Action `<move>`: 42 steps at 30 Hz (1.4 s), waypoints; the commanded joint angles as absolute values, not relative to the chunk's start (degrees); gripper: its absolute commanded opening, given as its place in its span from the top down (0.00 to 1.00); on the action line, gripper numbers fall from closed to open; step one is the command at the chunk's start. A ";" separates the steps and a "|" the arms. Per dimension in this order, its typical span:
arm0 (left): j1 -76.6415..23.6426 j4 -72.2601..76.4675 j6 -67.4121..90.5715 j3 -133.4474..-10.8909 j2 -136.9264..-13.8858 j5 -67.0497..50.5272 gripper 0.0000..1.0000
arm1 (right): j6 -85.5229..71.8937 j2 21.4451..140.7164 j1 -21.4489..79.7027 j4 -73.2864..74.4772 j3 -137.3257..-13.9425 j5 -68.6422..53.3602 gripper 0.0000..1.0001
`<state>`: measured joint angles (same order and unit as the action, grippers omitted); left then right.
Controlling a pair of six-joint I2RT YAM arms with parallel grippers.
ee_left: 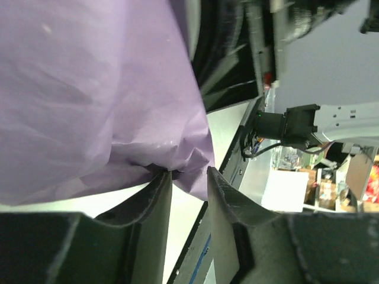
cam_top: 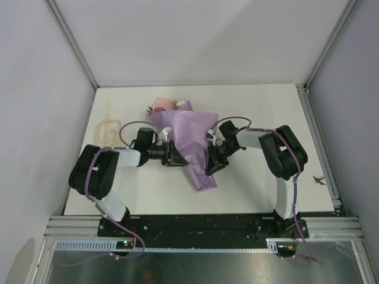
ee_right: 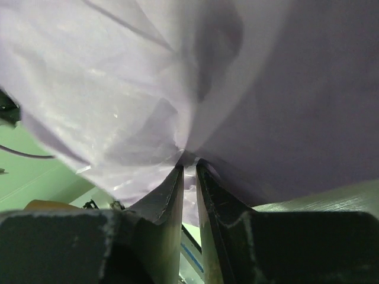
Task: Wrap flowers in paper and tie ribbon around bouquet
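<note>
White tabletop [cam_top: 260, 112] inside a grey-walled booth with bare metal posts [cam_top: 71, 41] at the corners. The bouquet [cam_top: 192, 139] lies near the middle of it, between the two claws. Its wrapper is thin lilac paper [ee_left: 89, 89], matt, softly creased, crumpled where it is gathered and folded into a long cone. The flowers [cam_top: 161, 109], pale pink and darker red heads with a bit of green, poke out of the wide end, beyond the left claw [cam_top: 176, 157] and a little to its left. The narrow tail lies nearer than the right claw [cam_top: 212, 163]. So the long axis runs on a slant, heads pointing to the far left, tail to the near right.

The right claw is clamped on the paper: its dark fingers [ee_right: 166, 201] stand almost together and the sheet puckers into their tips, creases fanning out from there. The left claw's jaws stand partly apart with a crumpled fold of the paper's edge between the tips, touching one finger; whether it is gripped I cannot tell.

The ribbon [cam_top: 106, 127], a limp cream strip in loose loops, lies flat on the table well to the left of the left claw and a bit beyond it, apart from the bouquet. Purple cables [cam_top: 230, 118] loop over both arms.
</note>
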<state>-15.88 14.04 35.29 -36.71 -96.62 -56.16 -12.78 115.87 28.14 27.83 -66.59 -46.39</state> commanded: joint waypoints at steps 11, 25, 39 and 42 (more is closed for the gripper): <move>-7.23 16.05 34.72 -43.19 -98.31 -56.50 0.62 | -6.87 117.41 27.81 30.59 -66.69 -35.10 0.79; -13.21 18.26 35.55 -46.74 -97.97 -55.56 0.59 | -5.15 118.38 28.82 31.84 -67.86 -35.39 0.79; -9.51 28.69 47.97 -63.56 -123.17 -46.99 0.66 | -1.55 123.82 28.61 39.83 -72.53 -35.18 0.89; -7.59 28.85 49.57 -67.16 -124.59 -45.84 0.59 | -1.23 124.25 28.47 40.27 -72.93 -35.24 0.90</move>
